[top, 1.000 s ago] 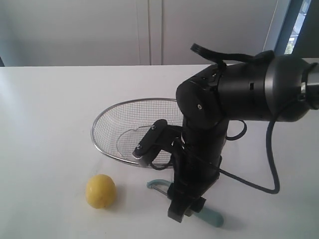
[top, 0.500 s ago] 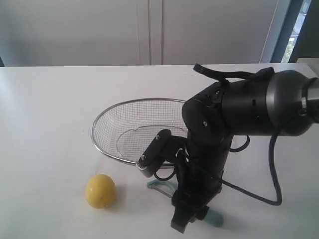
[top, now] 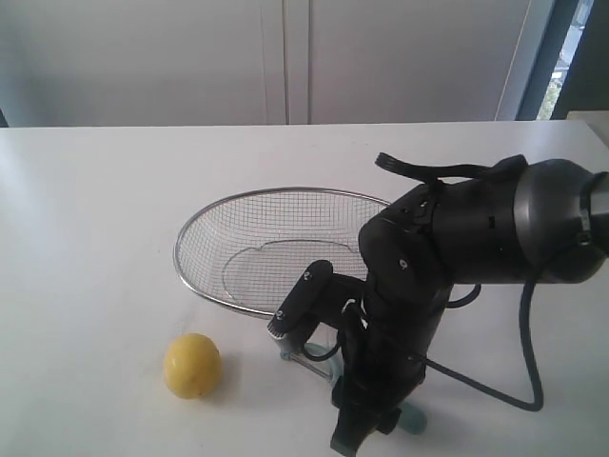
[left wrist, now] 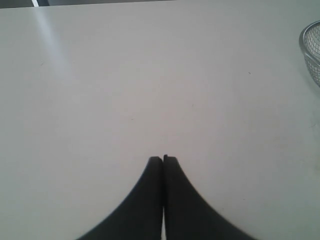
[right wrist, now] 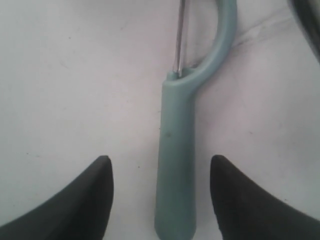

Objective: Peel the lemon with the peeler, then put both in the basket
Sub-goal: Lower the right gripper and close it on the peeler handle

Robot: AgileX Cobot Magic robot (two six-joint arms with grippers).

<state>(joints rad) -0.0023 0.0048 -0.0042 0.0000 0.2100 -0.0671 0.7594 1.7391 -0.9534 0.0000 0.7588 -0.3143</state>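
The yellow lemon [top: 192, 366] sits on the white table in front of the silver wire basket [top: 257, 249]. The pale teal peeler [right wrist: 177, 165] lies flat on the table; its handle runs between my right gripper's two fingers without touching either. That right gripper [right wrist: 159, 167] is open and low over the handle. In the exterior view the right arm [top: 419, 286] covers most of the peeler [top: 303, 354]. My left gripper [left wrist: 163, 159] is shut with nothing in it, over bare table; the basket rim [left wrist: 309, 50] shows at that view's edge.
A black cable [top: 521, 362] loops from the right arm onto the table to the right. The table's far edge meets a pale wall behind the basket. A window strip [top: 571, 48] is at the back right.
The right arm has come down and forward toward the table's near edge, bringing its open gripper lower around the peeler's handle. The lemon, basket and peeler have not moved.
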